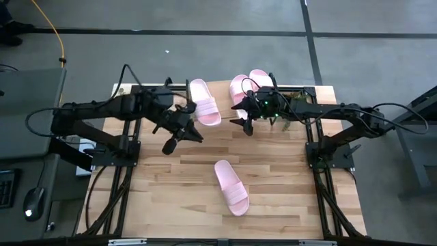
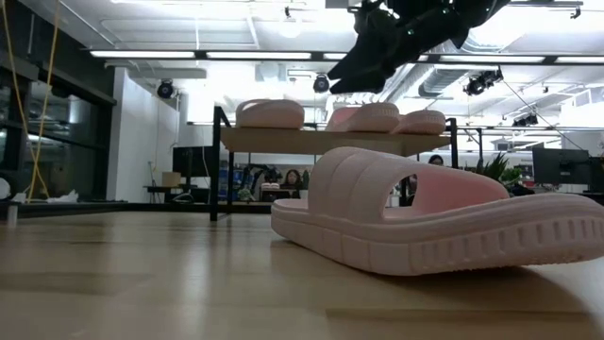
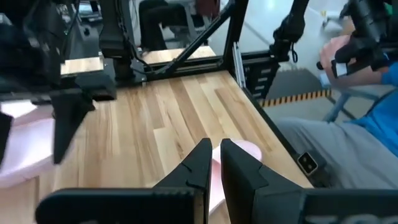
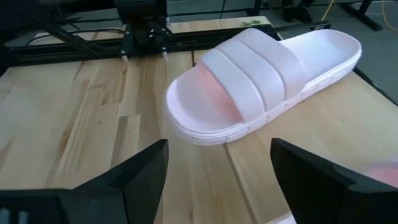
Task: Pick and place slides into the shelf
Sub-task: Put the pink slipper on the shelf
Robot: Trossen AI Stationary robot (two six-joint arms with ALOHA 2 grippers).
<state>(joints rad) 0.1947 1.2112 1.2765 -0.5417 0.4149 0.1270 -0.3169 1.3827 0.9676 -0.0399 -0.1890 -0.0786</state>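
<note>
Lying loose on the tabletop (image 1: 287, 205), last slide (image 1: 231, 186) runs lengthwise toward shelf (image 1: 222, 87) | left gripper (image 1: 179, 137) nearer, fingers nearly closed | right gripper (image 1: 244, 124) spread wide, empty

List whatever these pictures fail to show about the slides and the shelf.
Low view: the lower right legs of the shelf, behind the near slide, which is cut off by the right edge.
Left wrist view: most of a pink slide, behind the left end effector.
High view: one end of the paired slides, under the right arm.
</note>
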